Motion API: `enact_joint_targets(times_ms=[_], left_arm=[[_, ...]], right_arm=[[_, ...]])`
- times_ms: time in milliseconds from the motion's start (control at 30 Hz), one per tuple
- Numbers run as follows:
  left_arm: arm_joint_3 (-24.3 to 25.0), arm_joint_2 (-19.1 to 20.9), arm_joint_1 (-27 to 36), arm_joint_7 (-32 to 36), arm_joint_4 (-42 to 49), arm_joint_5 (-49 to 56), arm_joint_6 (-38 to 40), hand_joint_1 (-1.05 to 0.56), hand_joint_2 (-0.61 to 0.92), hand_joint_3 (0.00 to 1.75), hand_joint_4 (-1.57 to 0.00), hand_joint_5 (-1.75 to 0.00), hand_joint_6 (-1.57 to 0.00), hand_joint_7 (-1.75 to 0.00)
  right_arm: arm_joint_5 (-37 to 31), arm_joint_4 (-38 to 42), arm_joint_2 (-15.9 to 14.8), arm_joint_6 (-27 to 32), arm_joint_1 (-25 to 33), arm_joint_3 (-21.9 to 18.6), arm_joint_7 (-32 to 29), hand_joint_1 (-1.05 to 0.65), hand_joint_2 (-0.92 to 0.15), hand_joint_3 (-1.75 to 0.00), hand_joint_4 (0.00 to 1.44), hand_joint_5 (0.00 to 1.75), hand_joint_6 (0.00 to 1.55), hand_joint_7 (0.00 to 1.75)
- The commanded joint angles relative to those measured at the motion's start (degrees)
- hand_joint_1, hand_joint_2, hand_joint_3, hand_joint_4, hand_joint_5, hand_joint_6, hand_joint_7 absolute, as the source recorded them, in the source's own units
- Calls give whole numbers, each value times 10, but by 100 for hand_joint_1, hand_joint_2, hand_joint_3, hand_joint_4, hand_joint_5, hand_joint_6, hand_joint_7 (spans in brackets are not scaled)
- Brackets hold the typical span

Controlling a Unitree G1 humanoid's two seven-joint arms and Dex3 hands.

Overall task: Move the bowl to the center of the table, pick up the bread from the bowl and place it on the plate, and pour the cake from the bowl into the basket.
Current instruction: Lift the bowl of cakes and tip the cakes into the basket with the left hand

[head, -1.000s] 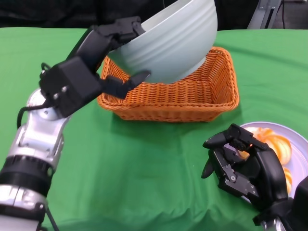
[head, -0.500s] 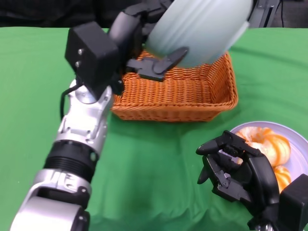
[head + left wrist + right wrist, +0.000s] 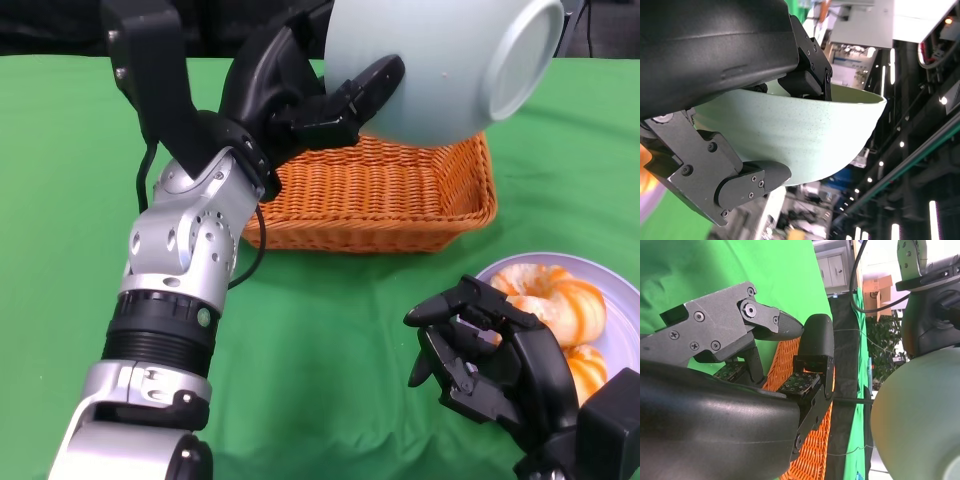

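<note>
Now we see the left hand (image 3: 300,100) gripping the bowl (image 3: 440,60), upended over the basket (image 3: 380,200) to dump cake. Our right hand (image 3: 490,365) hovers loosely curled, holding nothing

The right hand (image 3: 765,390) is filling most of this view, with its rounded black shell in front and its grey and black fingers (image 3: 812,347) reaching out from it. The fingers are standing apart and nothing is lying between them. Behind them the orange basket (image 3: 815,450) is showing on the green cloth (image 3: 765,270). The pale green bowl (image 3: 915,410) is hanging in the air near the basket, and only its smooth outside is visible. A part of the other arm (image 3: 930,295) is sitting against the bowl. Far behind, a white cabinet (image 3: 835,267), a cardboard box (image 3: 875,290) and a plant (image 3: 887,340) are standing.
</note>
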Motion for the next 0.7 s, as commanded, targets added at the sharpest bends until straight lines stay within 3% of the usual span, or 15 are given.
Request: enact_joint_targets(times_ms=[33, 233, 400, 700], left_arm=[[31, -3, -20, 6, -10, -49, 60, -10, 67, 117, -83, -157, -83, -135], [44, -3, -25, 9, -15, -62, 96, -12, 70, 117, -79, -161, -79, -139], [102, -13, -52, 49, 6, -135, 189, -17, 72, 107, -70, -169, -67, -154], [131, -17, -57, 65, 17, -158, 220, -17, 73, 101, -71, -166, -70, -151]], right_arm=[[-6, -5, -14, -13, 7, 1, 5, -6, -69, -79, 76, 153, 69, 126], [-7, -5, -19, -16, 7, 3, 6, -8, -68, -81, 75, 154, 68, 127], [8, -19, -24, 2, 7, 4, 23, -8, -71, -77, 74, 152, 68, 125], [20, -27, -23, 14, 11, 2, 38, -6, -70, -80, 74, 153, 68, 125]])
